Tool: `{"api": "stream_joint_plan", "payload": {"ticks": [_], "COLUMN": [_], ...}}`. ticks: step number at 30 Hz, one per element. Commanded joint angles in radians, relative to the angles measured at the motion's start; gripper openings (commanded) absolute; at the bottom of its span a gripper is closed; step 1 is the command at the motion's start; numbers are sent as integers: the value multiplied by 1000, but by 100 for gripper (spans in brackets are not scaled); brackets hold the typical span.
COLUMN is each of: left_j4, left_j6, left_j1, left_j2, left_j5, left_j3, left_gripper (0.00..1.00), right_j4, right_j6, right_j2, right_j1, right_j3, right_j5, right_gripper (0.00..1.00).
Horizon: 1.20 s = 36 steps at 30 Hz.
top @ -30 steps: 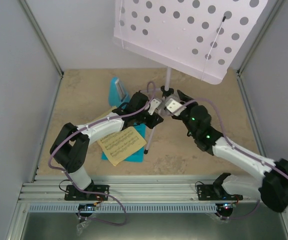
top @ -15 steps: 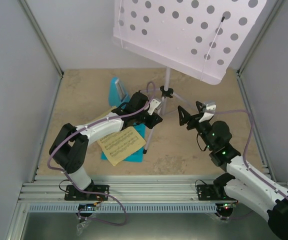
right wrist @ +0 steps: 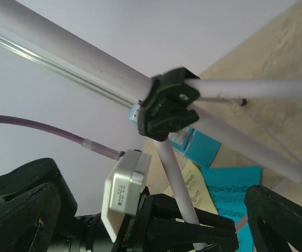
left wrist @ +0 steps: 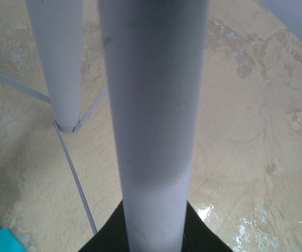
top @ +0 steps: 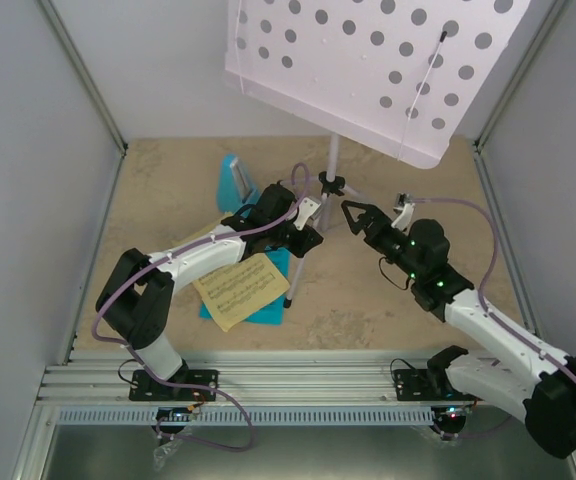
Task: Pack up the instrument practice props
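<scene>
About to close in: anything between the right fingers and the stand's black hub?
Nothing visible. The open right gripper faces the black plastic hub of the pale lilac tripod music stand across a clear gap; the left gripper sits lower, on a leg.

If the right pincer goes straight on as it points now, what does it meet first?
Probably the black leg collar of the music stand, centred ahead of the open right pincer; depth is unclear.

The desk of the music stand (top: pixel 340 84) runs off the overhead view's top edge. The yellow sheet (top: pixel 236 288) covers most of the cyan sheet (top: pixel 268 308). In the left wrist view, a blurred leg of the stand hides the fingers of the left gripper (top: pixel 308 232).
</scene>
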Motion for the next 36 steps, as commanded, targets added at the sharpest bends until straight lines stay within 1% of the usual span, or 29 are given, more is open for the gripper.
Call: {"api": "stream_joint_plan", "payload": {"ticks": [1, 4, 8, 10, 14, 17, 25, 29, 32, 34, 36], "left_j4": [5, 5, 5, 4, -5, -5, -4, -2, -1, 1, 1], "left_j6": [-24, -25, -26, -25, -14, -12, -17, -18, -22, -24, -25], "left_j1": [3, 3, 3, 3, 3, 3, 3, 3, 3, 3, 3], "left_j2": [-43, -44, -44, -44, -48, -51, -53, -53, -53, -50, -48], "left_j5": [7, 10, 15, 16, -1, 1, 10, 15, 21, 24, 26], "left_j3": [26, 31, 34, 37, 43, 45, 48, 48, 47, 47, 49], "left_gripper": [0, 0, 0, 0, 0, 0, 0, 0, 0, 0, 0], "right_j4": [27, -5, 26, 44, 88, 129, 157, 164, 165, 165, 167], "right_j6": [154, 167, 214, 232, 270, 298, 281, 274, 278, 287, 311], "right_j2": [92, 162, 215, 236, 265, 272, 291, 299, 306, 309, 312], "right_j1": [-6, -9, -10, -11, -12, -18, -39, -44, -44, -44, -44], "right_j3": [50, 133, 183, 191, 171, 145, 155, 155, 150, 140, 122], "right_j5": [-51, -70, -60, -51, -48, -40, -58, -67, -80, -84, -78], "right_gripper": [98, 98, 98, 96, 90, 80, 65, 59, 58, 59, 68]}}
